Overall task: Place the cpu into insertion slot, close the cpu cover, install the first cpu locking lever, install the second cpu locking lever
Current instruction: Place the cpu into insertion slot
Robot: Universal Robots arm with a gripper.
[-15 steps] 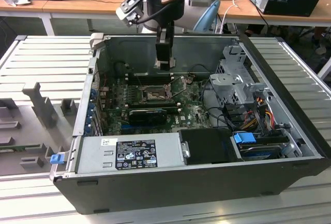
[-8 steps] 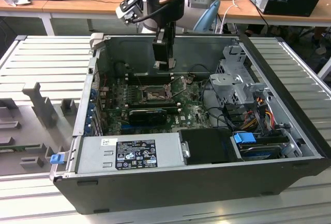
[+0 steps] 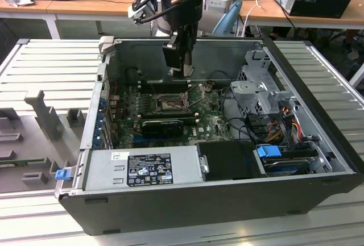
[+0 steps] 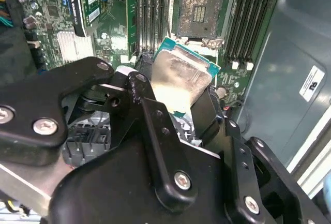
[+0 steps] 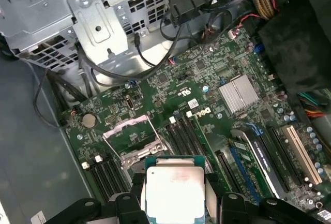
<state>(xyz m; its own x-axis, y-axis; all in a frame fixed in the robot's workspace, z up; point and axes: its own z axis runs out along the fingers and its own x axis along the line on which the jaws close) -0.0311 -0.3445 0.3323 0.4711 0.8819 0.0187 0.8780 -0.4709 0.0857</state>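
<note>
My gripper [image 4: 178, 92] is shut on the cpu [image 4: 181, 79], a flat square chip with a pale metal top and a green edge. Black fingers [image 4: 147, 92] press on two opposite sides of it. In the first wrist view the cpu [image 5: 173, 190] hangs above the green board. The insertion slot [image 4: 200, 12] lies open just beyond the chip, its dark pin field bare inside a silvery frame. In the exterior view my gripper [image 3: 181, 70] hovers above the insertion slot [image 3: 170, 104]. A silvery windowed frame, the cpu cover [image 5: 125, 124], sits at the socket; whether it is raised I cannot tell.
The open computer case [image 3: 85, 138] stands on a slatted table. Black memory slots [image 4: 147, 12] flank the socket on both sides. A long black graphics card [image 3: 162, 125], loose cables [image 5: 155, 32] and a metal drive cage [image 3: 259, 87] crowd the case.
</note>
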